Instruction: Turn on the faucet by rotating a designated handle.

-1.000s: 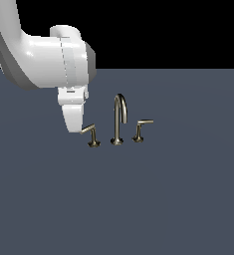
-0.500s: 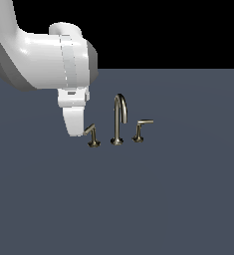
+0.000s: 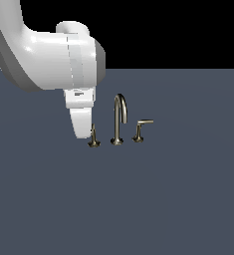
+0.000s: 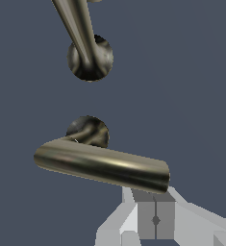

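Since the earlier pictures, the handle (image 3: 93,135) at the exterior view's left of the faucet (image 3: 119,119) no longer shows its lever arm sideways. A second ago the arm sticks out toward the left of the frame as a clear L; half a second ago it looks shorter; now only a thin upright post on its flared base is seen, left of centre in the frame. The gripper (image 3: 84,130) sits a little farther right and lower than before, its tip now just beside the post instead of over the arm's outer end.
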